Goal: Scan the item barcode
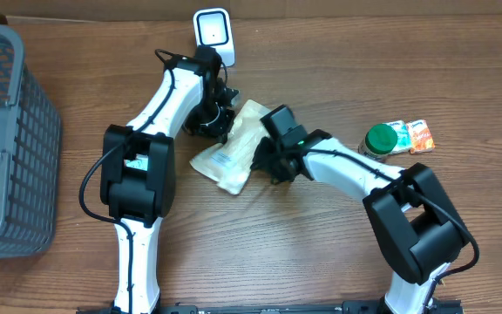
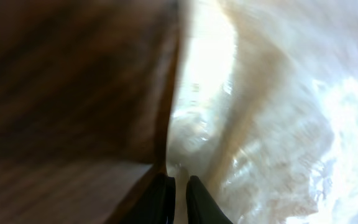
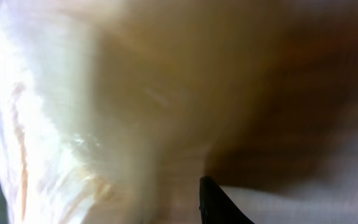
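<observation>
pouch lies mid-frame on the table, below the scanner at top centre — left gripper pinches its left edge; right gripper meets its right side, grip impossible to tell. lift it taut — flat-on toward the scanner.

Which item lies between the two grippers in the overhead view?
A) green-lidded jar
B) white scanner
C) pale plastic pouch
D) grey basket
C: the pale plastic pouch has the left gripper at its left edge and the right gripper at its right side.
</observation>
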You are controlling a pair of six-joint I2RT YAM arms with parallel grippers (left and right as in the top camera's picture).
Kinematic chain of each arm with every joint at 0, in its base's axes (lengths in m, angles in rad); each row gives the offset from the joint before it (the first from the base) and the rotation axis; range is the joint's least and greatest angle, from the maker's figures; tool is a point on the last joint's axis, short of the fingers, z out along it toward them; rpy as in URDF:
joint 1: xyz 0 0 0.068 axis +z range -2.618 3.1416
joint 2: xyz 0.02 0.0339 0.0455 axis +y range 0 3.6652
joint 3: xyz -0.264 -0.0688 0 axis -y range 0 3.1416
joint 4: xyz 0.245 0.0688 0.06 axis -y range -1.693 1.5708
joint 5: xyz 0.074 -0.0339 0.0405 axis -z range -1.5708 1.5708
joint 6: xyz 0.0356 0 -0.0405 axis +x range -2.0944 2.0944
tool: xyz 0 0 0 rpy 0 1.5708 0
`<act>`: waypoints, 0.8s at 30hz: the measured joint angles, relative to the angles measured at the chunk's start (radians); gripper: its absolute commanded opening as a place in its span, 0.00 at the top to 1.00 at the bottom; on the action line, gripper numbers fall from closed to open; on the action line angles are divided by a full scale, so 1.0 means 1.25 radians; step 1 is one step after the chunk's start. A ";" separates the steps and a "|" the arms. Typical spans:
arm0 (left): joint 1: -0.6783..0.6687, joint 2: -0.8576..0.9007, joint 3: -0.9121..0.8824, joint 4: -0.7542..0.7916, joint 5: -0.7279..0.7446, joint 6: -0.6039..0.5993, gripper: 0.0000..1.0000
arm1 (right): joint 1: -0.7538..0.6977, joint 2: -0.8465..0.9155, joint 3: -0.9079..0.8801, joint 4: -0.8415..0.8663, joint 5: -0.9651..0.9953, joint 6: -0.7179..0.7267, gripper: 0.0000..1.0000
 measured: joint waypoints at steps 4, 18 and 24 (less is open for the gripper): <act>-0.019 0.000 0.000 -0.043 0.000 -0.020 0.90 | -0.049 0.000 0.000 0.046 -0.043 -0.033 0.65; -0.045 0.000 0.000 -0.051 0.001 -0.092 0.90 | -0.203 0.000 0.000 -0.055 -0.257 -0.221 0.42; -0.045 0.000 0.000 -0.045 0.001 -0.105 0.90 | -0.212 0.023 -0.001 -0.029 -0.285 -0.237 0.44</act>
